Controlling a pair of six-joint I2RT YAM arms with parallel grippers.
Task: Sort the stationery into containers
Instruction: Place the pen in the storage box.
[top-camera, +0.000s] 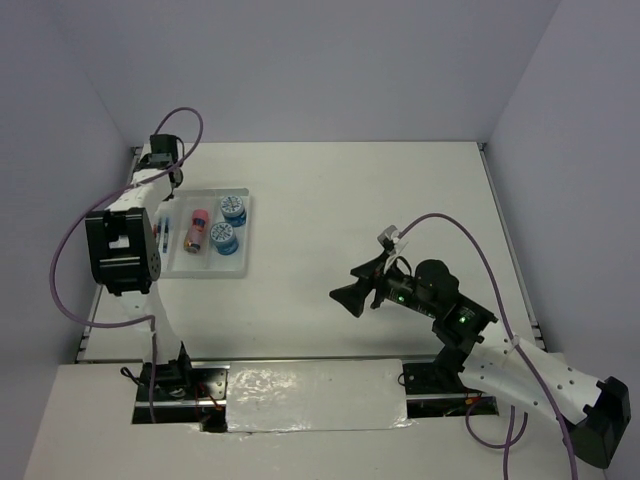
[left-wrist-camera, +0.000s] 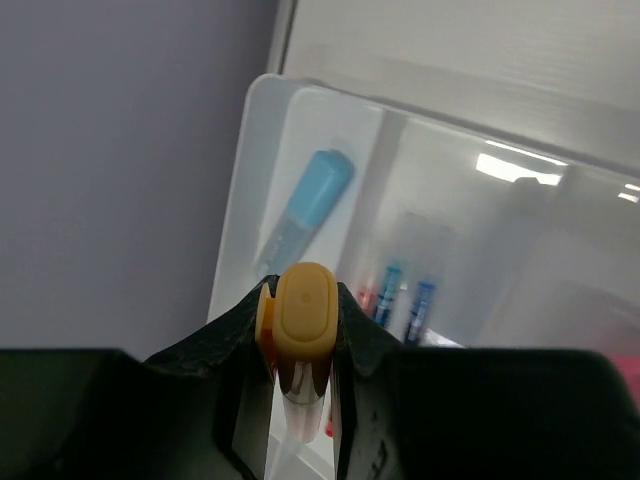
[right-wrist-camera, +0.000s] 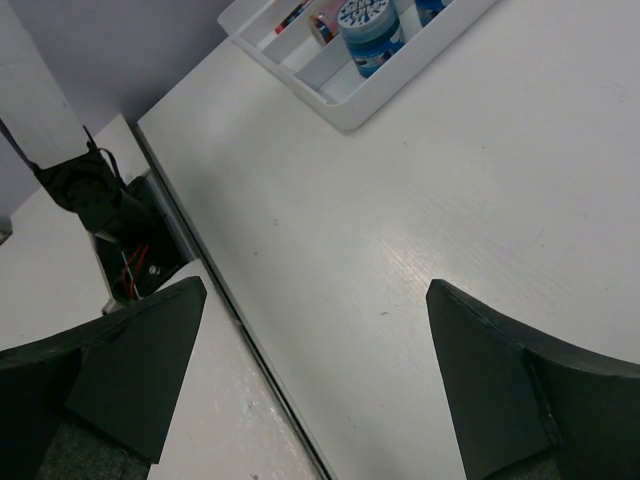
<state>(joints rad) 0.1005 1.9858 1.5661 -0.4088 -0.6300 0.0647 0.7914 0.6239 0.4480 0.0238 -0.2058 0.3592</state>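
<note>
While the white counter (top-camera: 380, 200) lies mostly bare, the two arms stand well apart on it. The left arm (top-camera: 122, 250) reaches over the far left corner, and the right arm (top-camera: 440, 295) hangs above the open middle. The right gripper (right-wrist-camera: 320, 370) has its fingers spread wide with nothing between them and only counter surface beneath. The white tray (top-camera: 205, 272) sits at the left of the counter, partly under the left arm, with its four long compartments running away from the robot. Two round blue-white rolls (top-camera: 233, 209) (top-camera: 224, 238) stand one behind the other in the rightmost compartment. A pink-orange cylinder (top-camera: 197, 228) lies lengthwise in the compartment beside them. In the left wrist view, two blue pens (left-wrist-camera: 388, 290) (left-wrist-camera: 420, 300) and a red pen (left-wrist-camera: 366, 297) lie side by side in one compartment. A short light-blue piece (left-wrist-camera: 310, 205) lies slanted in the outermost compartment next to it, on the wall side. The left gripper (left-wrist-camera: 300, 330) hangs over that end of the tray, clamped on an orange-capped piece (left-wrist-camera: 303, 310). The clear body of this piece shows below the cap, between the black fingers (left-wrist-camera: 365, 340).
</note>
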